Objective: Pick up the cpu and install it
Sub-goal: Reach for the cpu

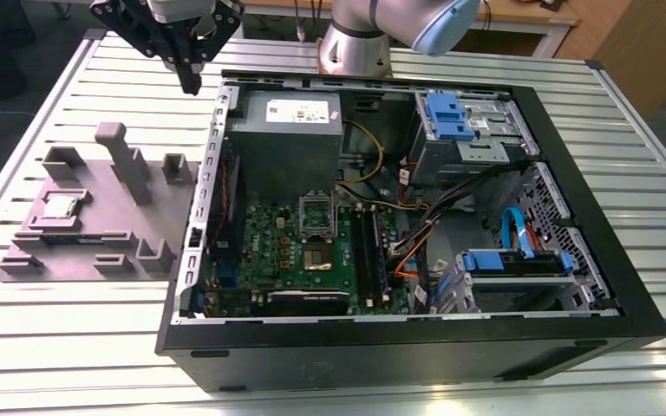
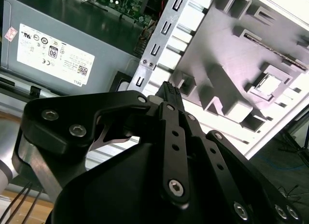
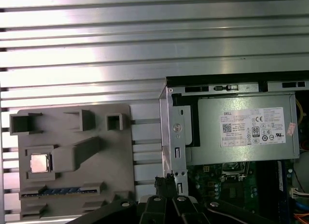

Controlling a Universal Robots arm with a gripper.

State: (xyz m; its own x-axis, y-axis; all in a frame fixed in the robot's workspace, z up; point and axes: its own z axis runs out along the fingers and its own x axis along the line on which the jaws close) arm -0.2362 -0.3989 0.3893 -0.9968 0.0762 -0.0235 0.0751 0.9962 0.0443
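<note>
Exterior view: the arm's fingers [image 1: 190, 80] hang pressed together and empty, well apart from the cpu [image 1: 58, 206], which lies flat in a grey tray [image 1: 136, 227] on the surface [image 1: 79, 347]; light, stiff and likely fragile, best gripped by opposite edges.

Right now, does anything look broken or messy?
Nothing stands out: the cpu lies flat in its grey holder, beside the open computer case, and the shut pincer hovers empty near its corner.

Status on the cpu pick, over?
Gripper shut, empty, above the table just outside the case wall beside the power supply. Cpu untouched in the grey fixture on the table, apart from the gripper. Nothing covers it.
</note>
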